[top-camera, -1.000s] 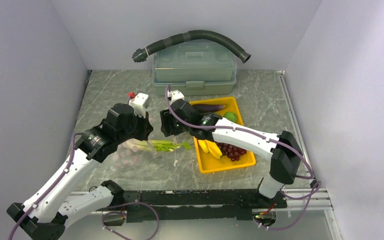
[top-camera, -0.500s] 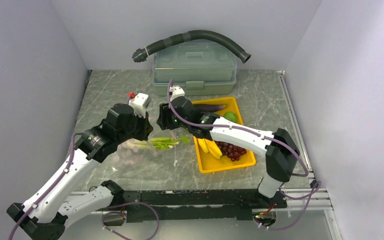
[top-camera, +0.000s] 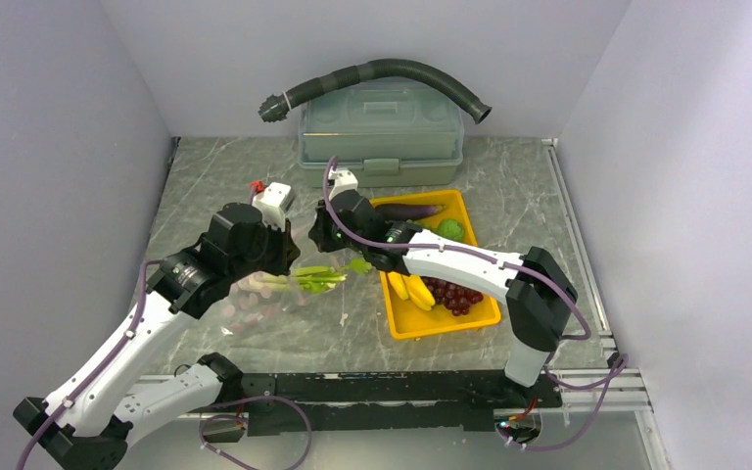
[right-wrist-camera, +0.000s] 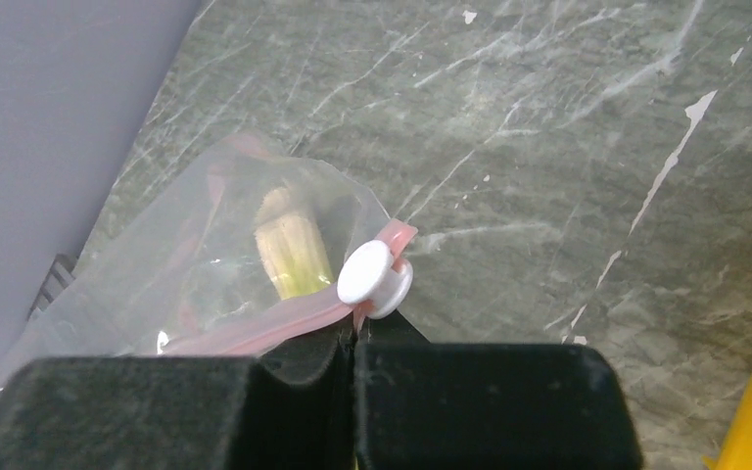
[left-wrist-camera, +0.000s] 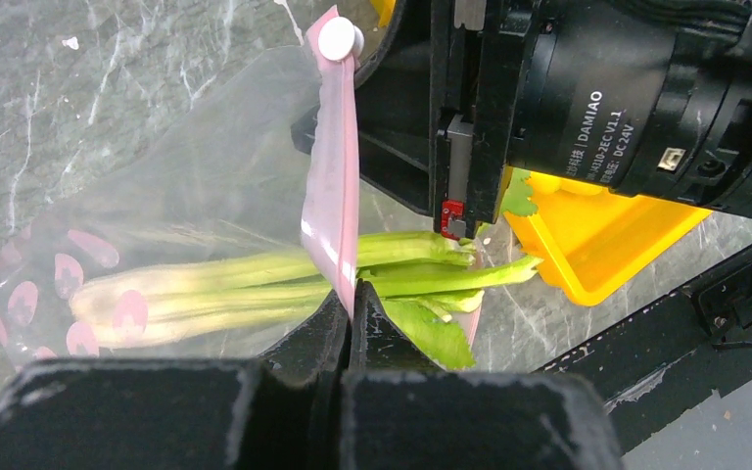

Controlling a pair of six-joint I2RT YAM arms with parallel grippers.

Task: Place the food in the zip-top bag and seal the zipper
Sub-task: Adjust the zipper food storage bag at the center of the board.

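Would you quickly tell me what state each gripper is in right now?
Left gripper: closed on the zipper.
Right gripper: closed on the zipper beside its white slider.

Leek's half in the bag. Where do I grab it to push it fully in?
Pinch the leek by its green leaf end, poking out of the bag mouth toward the tray. Come from the tray side, along its length; the white end is inside. The right gripper must first release the zipper.

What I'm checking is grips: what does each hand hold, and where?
Both grip the zip-top bag by its zipper: right hand at the white slider end, left hand farther along it.
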